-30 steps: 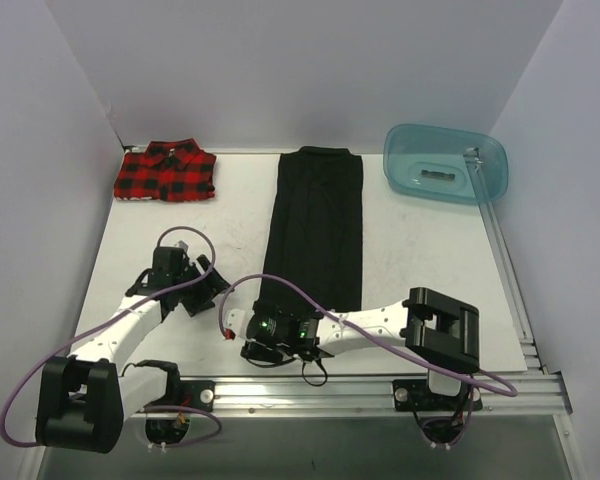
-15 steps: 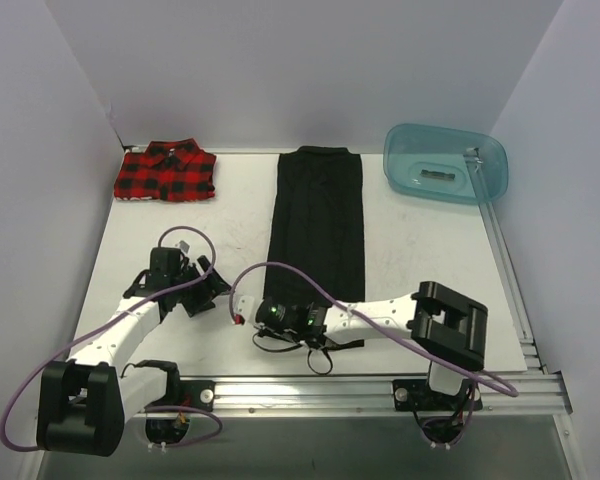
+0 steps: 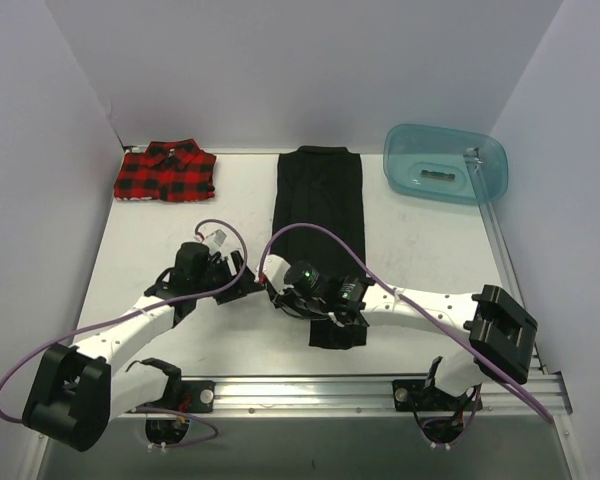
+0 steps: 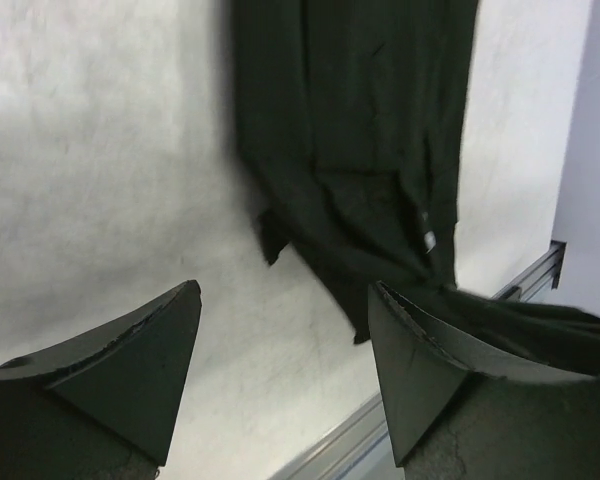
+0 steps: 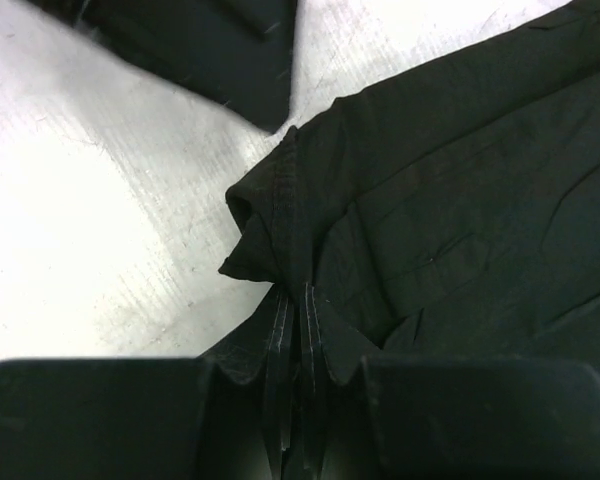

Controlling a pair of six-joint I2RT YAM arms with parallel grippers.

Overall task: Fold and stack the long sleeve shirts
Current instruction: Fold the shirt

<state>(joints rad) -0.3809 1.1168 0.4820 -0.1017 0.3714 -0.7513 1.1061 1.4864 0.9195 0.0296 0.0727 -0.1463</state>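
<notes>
Gripping black shirt (image 3: 318,215) hem corner, R gripper (image 5: 292,300) is clamped tight. L gripper (image 4: 283,300) at its 9 o'clock, jaws apart.

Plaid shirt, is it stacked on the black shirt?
No, the plaid shirt lies folded at the far left, apart from the black shirt stretched out in the middle.

Over in the far right corner sits a see-through teal tub (image 3: 398,165), close by the right-hand wall (image 3: 565,150), with a small dark item (image 3: 440,175) lying inside. The white table (image 3: 420,250) looks scuffed, and a metal rail (image 3: 310,392) runs along its near edge.
</notes>
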